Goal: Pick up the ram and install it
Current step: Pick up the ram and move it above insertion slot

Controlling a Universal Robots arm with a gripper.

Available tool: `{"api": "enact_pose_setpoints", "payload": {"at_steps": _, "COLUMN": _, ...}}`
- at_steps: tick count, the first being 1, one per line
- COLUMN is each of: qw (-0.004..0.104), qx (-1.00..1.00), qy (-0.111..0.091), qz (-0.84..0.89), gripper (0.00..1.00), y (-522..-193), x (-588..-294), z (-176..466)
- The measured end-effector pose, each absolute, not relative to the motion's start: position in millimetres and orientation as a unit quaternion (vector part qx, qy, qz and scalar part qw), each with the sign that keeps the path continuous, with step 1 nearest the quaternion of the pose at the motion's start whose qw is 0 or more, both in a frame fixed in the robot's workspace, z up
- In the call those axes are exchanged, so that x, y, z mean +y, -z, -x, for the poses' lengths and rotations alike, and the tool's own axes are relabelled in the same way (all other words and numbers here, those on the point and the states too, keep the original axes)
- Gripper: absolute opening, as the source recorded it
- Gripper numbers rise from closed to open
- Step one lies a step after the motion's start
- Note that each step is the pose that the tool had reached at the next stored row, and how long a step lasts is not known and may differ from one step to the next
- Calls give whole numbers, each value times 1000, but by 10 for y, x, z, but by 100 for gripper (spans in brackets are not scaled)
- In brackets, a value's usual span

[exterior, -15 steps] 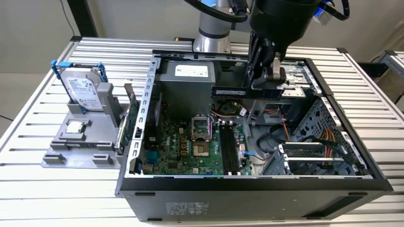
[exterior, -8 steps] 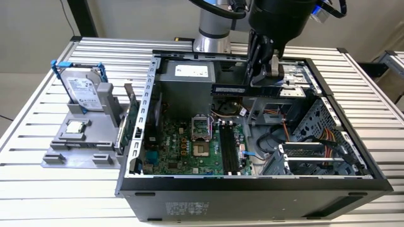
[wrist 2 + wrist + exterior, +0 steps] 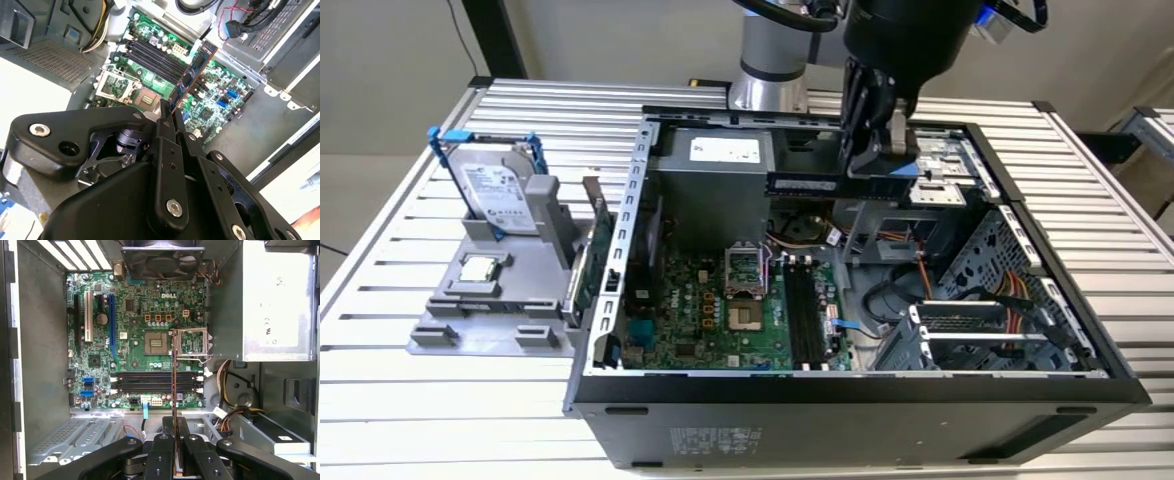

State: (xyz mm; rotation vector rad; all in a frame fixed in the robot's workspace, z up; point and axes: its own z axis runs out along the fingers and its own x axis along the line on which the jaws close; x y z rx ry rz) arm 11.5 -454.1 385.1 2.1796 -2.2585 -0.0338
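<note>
Dark ram [image 3: 192,75] is pinched at one end by closed-down gripper [image 3: 174,423], hung over mobo DIMM slots [image 3: 150,382], long axis crosswise.

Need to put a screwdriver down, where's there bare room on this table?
Bare table slats lie on the exterior view's right of the computer case and on the camera side of the grey holder. Inside the case is crowded; the gripper holds the ram above it.

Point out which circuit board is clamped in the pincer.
The ram: the narrow dark stick, held in the pincer above the case. The motherboard lies inside it; the green card stands outside.
</note>
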Motion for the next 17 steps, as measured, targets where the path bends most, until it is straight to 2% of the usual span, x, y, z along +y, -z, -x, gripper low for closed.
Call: {"api": "enact_pose_setpoints", "payload": {"at_steps": 17, "qw": 1, "qx": -720, "qy": 11, "qz": -694, "gripper": 0, "y": -3851, "x": -4515, "z": -115}}
